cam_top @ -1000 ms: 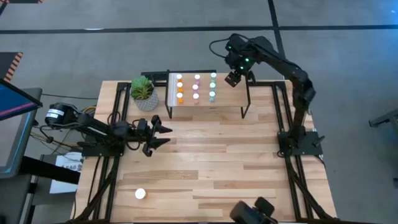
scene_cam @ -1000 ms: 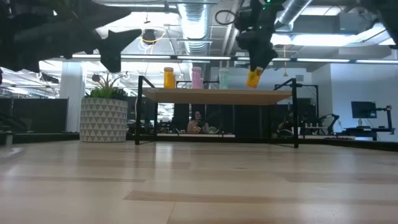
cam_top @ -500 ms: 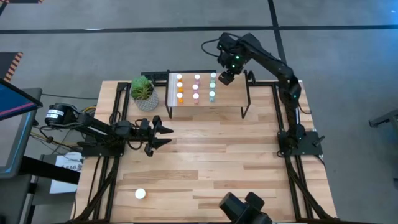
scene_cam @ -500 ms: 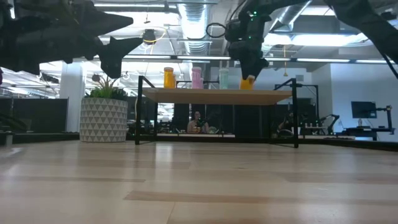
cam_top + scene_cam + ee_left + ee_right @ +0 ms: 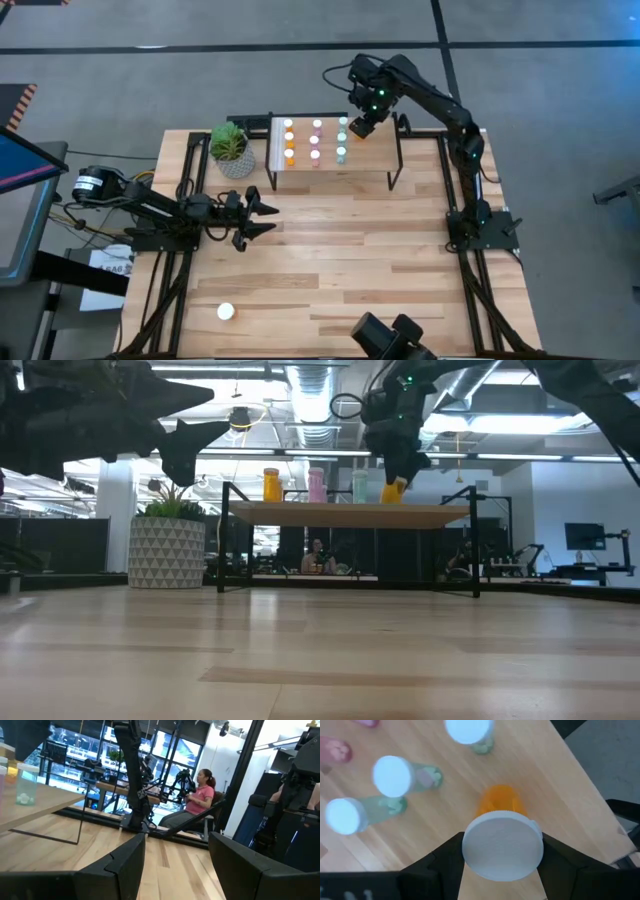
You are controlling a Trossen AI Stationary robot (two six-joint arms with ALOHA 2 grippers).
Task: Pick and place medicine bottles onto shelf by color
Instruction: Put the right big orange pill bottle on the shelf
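Right arm: reaches from its base at the table's right edge up and across to the far side, elbow raised, wrist bent down over the shelf (image 5: 330, 165).
Right gripper (image 5: 361, 124): hangs above the shelf's right end, just beside the teal column, fingers clamped on the white cap of a wide orange bottle (image 5: 501, 806).
Wide orange bottle: held tilted, its base just above or touching the shelf top; the low view does not settle which.
Shelf: a light-wood platform on thin black legs at the far middle of the table (image 5: 400, 260), white strip on its left edge.
Bottles on shelf: three columns of three white-capped bottles, orange (image 5: 289, 139) on the left, pink (image 5: 316, 139) in the middle, teal (image 5: 341, 138) on the right, all upright.
Left arm: lies low and stretched along the table's left side, pointing toward the centre.
Left gripper (image 5: 262, 218): hovers above bare tabletop well short of the shelf, fingers spread and holding nothing.
Loose bottle (image 5: 226, 312): one white cap near the table's front left, well apart from both grippers.
Potted plant (image 5: 230, 148): stands just left of the shelf.
Background: a seated person (image 5: 192, 802) shows in the room beyond the table.
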